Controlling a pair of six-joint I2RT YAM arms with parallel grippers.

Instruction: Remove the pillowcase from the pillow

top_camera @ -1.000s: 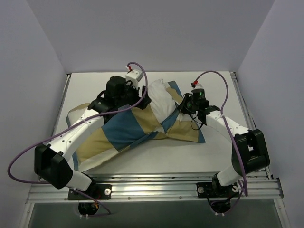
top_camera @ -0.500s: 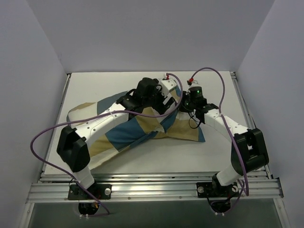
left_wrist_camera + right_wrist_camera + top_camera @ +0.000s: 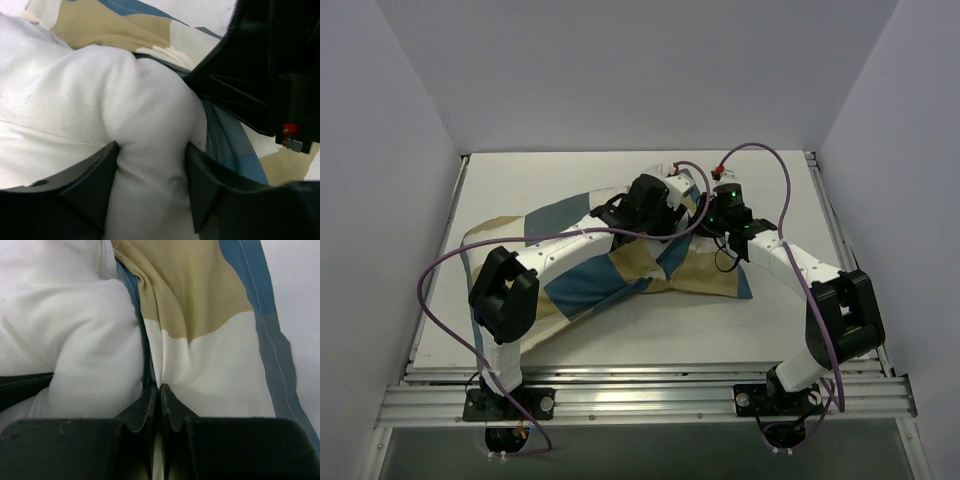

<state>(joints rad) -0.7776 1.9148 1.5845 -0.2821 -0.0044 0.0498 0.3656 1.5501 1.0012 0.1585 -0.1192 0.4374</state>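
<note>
Left gripper squeezes a lump of pillow, and right gripper pinches the pillowcase just beside it, which stretches long toward the near left.

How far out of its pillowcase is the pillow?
Partly out. A bare white end of the pillow bulges from the pillowcase, pinched by the left tool; in the top view the rest is covered.

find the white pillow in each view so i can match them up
left wrist: pillow fills left and centre, a bulge pinched in the left gripper.
right wrist: left half, beside the right gripper shut on the pillowcase.
top external: far centre, almost wholly hidden beneath both wrists.
shared landmark: the pillowcase's tan block beside the pillow.
</note>
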